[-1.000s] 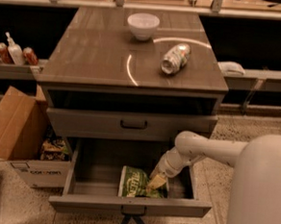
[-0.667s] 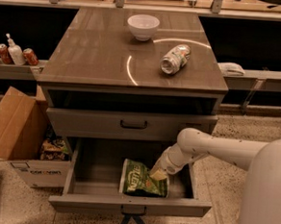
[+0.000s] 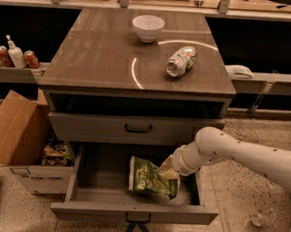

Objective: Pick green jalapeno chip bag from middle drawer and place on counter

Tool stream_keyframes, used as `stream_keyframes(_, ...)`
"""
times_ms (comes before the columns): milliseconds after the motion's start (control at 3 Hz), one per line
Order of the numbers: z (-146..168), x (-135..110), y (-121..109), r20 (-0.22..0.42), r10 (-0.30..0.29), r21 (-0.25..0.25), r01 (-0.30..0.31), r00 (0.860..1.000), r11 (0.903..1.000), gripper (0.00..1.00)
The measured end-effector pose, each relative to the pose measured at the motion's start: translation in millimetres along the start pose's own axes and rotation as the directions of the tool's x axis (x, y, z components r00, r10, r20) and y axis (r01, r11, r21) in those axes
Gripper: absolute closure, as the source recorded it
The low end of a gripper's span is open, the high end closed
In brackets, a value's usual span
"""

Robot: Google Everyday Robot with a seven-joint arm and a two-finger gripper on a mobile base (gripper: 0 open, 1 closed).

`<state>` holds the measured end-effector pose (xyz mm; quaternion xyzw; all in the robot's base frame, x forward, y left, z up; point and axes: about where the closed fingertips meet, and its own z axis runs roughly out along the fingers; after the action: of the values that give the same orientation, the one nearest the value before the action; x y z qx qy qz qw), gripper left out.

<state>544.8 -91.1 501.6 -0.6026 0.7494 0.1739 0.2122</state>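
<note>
Green jalapeno chip bag: you will find it inside the open middle drawer, right of centre, with its printed face turned up toward the camera.
Bag axis: the long axis runs roughly left to right across the drawer. The left edge stands up and the right end dips toward the drawer's right front corner.
End effector: it is down in the drawer at the bag's upper right edge, clamped on the foil there.
Arm: white, it reaches in from your right and crosses over the drawer's right wall.
Middle drawer: grey and pulled out. Blue tape strips hang below the centre of its front.
Upper drawer front: grey and closed, with a black bar handle.
Worktop: glossy brown-grey, with curved light reflections across it.
On the worktop: a white bowl stands near the back edge, and a can lies on its side to the right, well apart from the bowl.
Left of the cabinet: an open cardboard box, with dark snack packets inside it.
Left shelf: two red cans and a pump bottle.
Floor: speckled and light.
</note>
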Motion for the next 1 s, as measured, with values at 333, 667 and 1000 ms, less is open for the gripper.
stream_keyframes(333,-50.9,-13.7,6.6,0.083,-0.04,0.044,0.036,0.996,0.9984,1.0)
stream_keyframes(667,-103.5,-16.8,9.0,0.15,-0.076,0.094,0.062,0.986,0.9937,1.0)
stream_keyframes(1000,-138.2,-16.7,3.8,0.197,-0.108,0.117,0.086,0.974,0.9894,1.0)
